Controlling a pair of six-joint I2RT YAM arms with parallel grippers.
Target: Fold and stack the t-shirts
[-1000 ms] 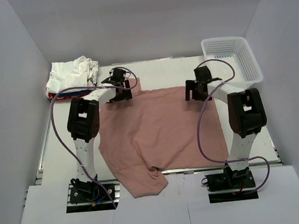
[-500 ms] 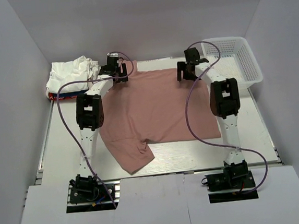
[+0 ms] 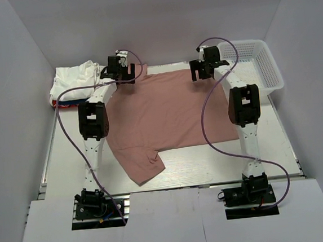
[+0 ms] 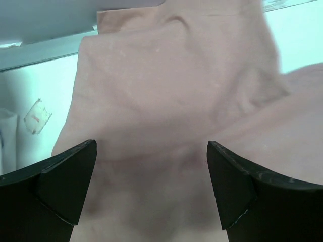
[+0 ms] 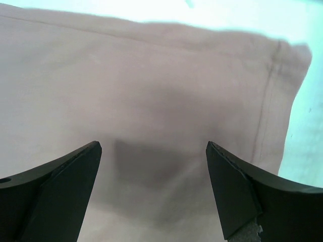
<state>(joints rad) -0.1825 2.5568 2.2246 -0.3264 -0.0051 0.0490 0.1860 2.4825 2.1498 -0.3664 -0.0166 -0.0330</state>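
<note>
- Top external: the pink shirt (image 3: 172, 111) lies spread flat on the table (image 3: 69, 163), with no print showing. I read its long axis as running 9 to 3 o'clock, collar end toward 9 and hem toward 3.
- Its near sleeve (image 3: 145, 166) trails toward 7 o'clock, close to the table's front edge.
- Left gripper (image 4: 151, 146): fingers spread wide, nothing held. It sits over the far sleeve (image 4: 166, 75) at the shirt's 11 o'clock corner. I cannot tell whether it touches the cloth.
- Right gripper (image 5: 154, 146): also released, over the hem corner (image 5: 282, 101) at 1 o'clock. The stitched hem runs just to its 3 o'clock side.
- Key relation: both grippers sit on the far edge, and the shirt's body lies toward 6 o'clock from each. Each arm is nearest its own corner.
- Judgement: the next step is a move of both grippers back toward the front, the left to the near sleeve, then a fold across the long axis.
- Surface: smooth white top, so the cloth will likely slide when dragged.
- Room: white shirts (image 3: 78, 77) are heaped at 10 o'clock with a red shirt (image 3: 64, 104) beneath, just beside the left gripper. The basket (image 3: 257, 56) sits at 2 o'clock, near the right gripper.
</note>
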